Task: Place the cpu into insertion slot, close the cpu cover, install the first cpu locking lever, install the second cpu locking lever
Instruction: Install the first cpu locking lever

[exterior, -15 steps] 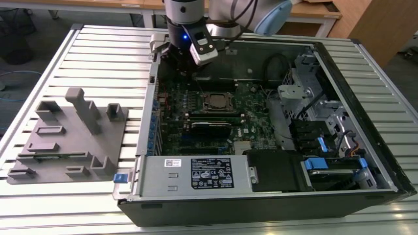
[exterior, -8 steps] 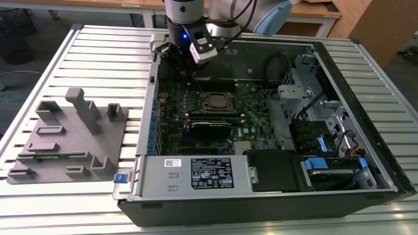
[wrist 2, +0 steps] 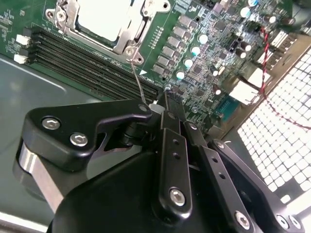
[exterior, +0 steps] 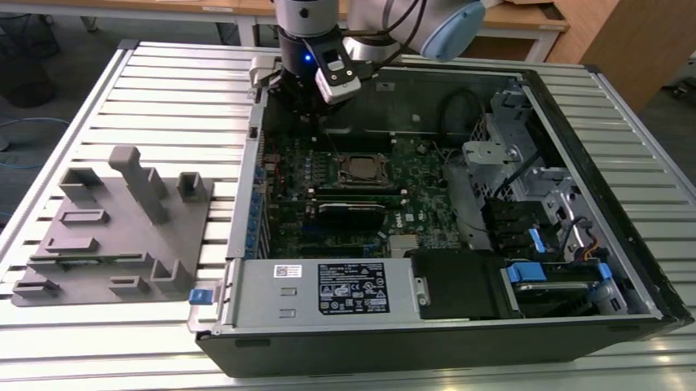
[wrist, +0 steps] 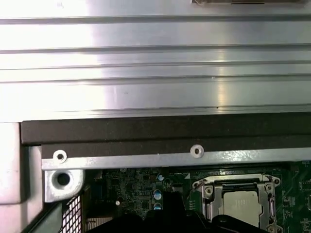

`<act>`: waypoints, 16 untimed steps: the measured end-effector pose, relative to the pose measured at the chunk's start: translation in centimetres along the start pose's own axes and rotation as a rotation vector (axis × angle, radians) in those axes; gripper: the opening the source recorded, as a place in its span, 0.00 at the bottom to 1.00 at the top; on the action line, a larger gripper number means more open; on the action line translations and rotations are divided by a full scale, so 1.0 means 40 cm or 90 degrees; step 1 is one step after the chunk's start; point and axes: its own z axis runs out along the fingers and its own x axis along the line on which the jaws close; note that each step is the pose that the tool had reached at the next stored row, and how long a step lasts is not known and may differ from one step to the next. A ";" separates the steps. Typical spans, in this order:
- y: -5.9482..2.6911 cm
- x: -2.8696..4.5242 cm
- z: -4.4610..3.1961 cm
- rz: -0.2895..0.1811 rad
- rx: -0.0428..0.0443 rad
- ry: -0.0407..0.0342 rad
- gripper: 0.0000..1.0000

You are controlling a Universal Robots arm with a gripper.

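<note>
While the black gripper (wrist 2: 166,100), fingers (wrist 2: 168,127) drawn together, is working at the thin silver wire lever's (wrist 2: 138,80) end, the flat silver-grey square cpu (wrist 2: 104,19) is lying in the silver-rimmed insertion slot (wrist 2: 62,15), so slow, steady pressure is seeming wise.

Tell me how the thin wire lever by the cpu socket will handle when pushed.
The lever is a long, thin wire, so it will likely flex and spring rather than stay stiff. It looks like bare, shiny metal, so probably slippery. One end meets a corner of the cover, so it should swing, not slide.
</note>
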 end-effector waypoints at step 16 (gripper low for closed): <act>0.021 0.001 0.005 0.000 0.0002 0.0000 0.11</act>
